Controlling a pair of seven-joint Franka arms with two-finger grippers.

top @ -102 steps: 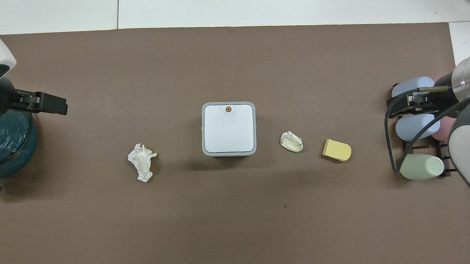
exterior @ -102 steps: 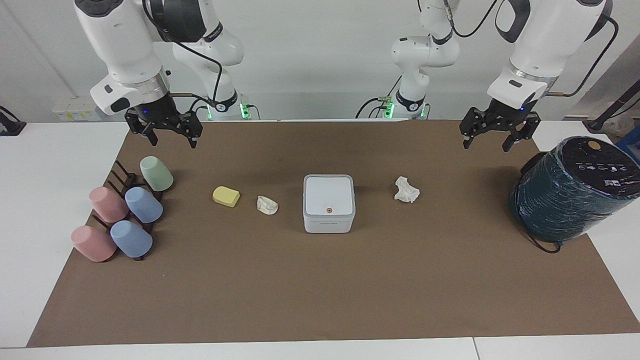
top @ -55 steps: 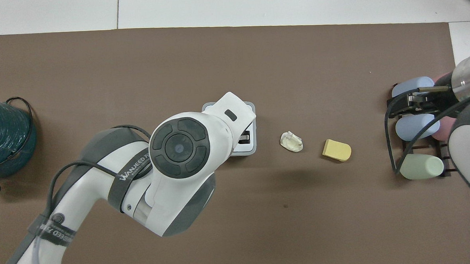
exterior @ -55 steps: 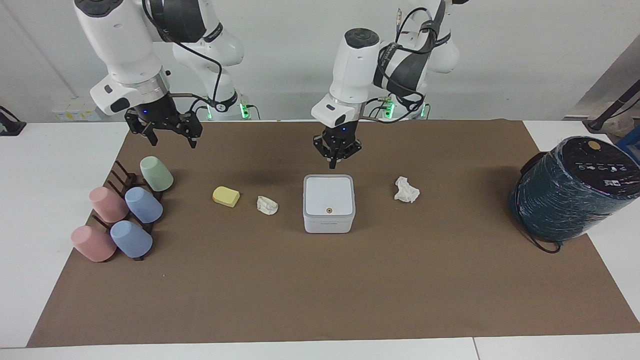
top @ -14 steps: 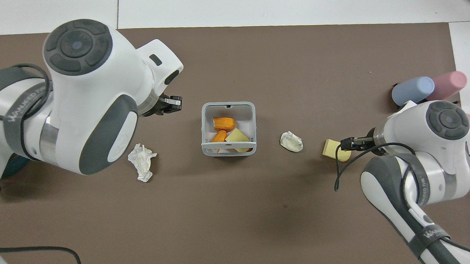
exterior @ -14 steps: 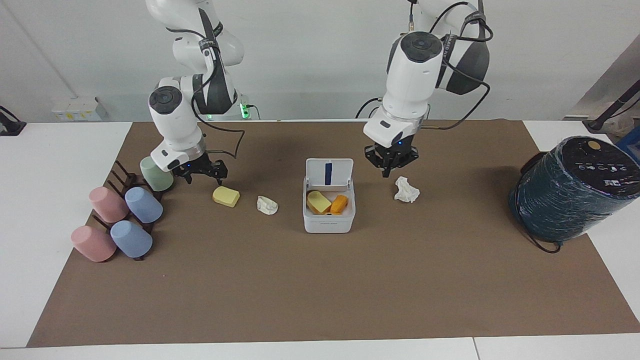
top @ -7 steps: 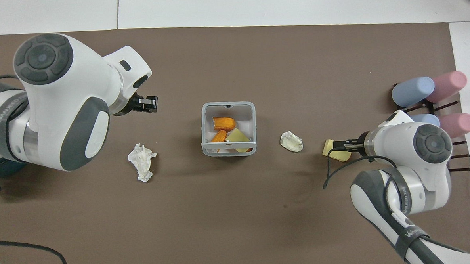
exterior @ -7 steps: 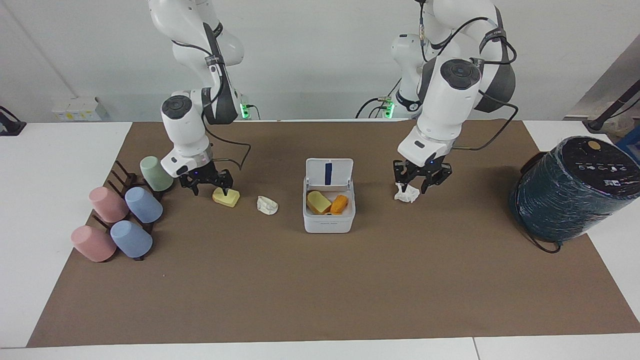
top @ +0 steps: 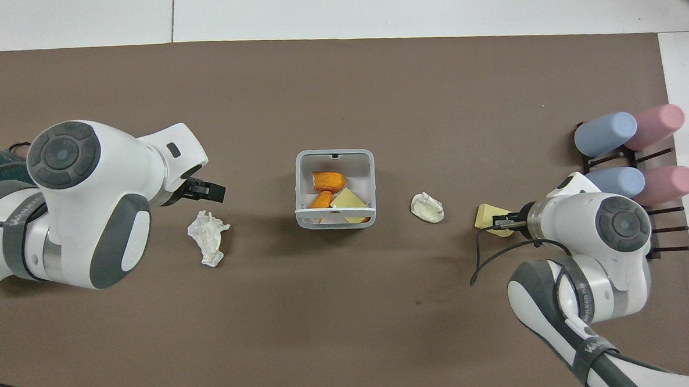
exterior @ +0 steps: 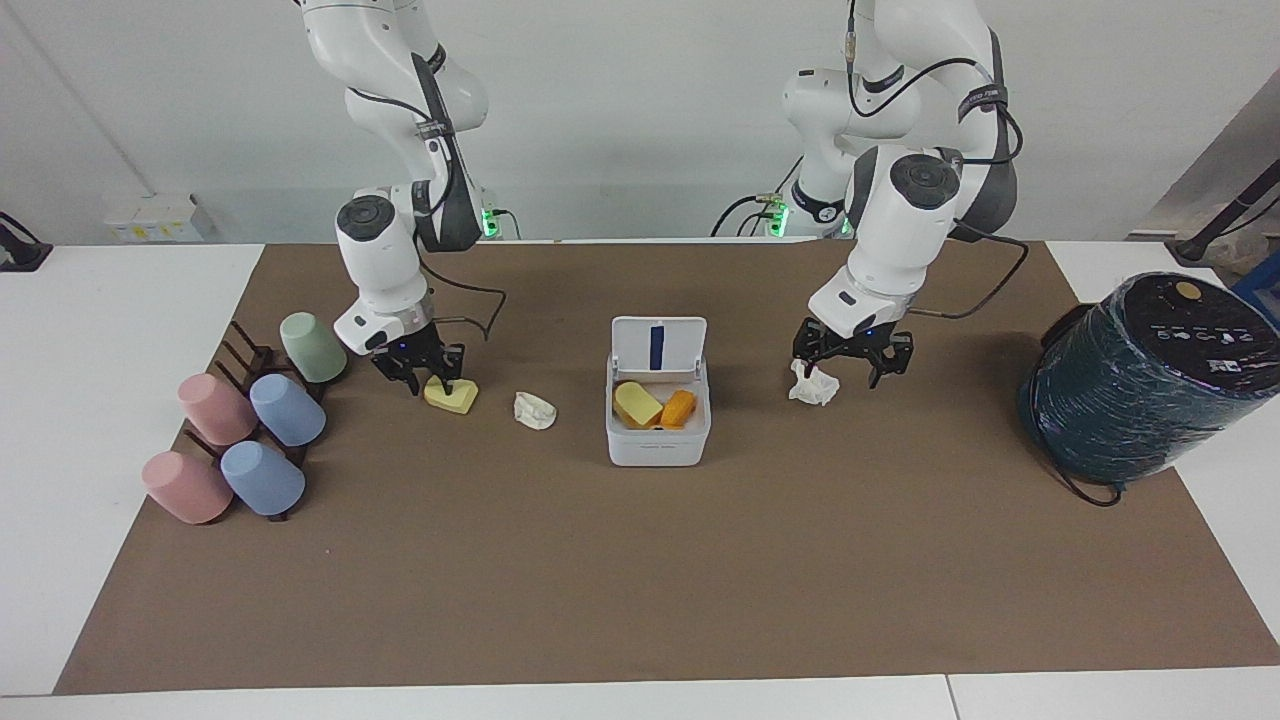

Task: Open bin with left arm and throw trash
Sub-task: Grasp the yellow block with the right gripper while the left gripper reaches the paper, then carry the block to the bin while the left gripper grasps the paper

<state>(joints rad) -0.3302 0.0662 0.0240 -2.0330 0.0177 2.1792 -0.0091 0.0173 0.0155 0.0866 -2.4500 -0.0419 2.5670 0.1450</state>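
Observation:
The white bin (exterior: 657, 446) stands mid-mat with its lid (exterior: 657, 345) raised upright, blue strip showing; it also shows in the overhead view (top: 298, 190). My left gripper (exterior: 843, 368) is open and well above a crumpled white paper wad (exterior: 812, 386), which lies by the finger nearest the bin. In the overhead view the left gripper (top: 211, 192) sits just past the wad (top: 208, 237). My right gripper (exterior: 430, 382) is closing on the pale yellow spongy block (exterior: 455, 399), which rests dented on the mat (top: 486, 216). A second wad (exterior: 534, 410) lies between block and bin.
Yellow and orange pieces (exterior: 650, 405) lie in the bin. A big dark teal cylinder (exterior: 1150, 380) stands at the left arm's end of the table. Pastel cups on a dark rack (exterior: 250, 420) lie at the right arm's end, beside the right gripper.
The left arm opened the bin's lid, then swung to the paper wad. In the last second both grippers dropped toward the mat; the right one's fingers closed in on the yellow block.

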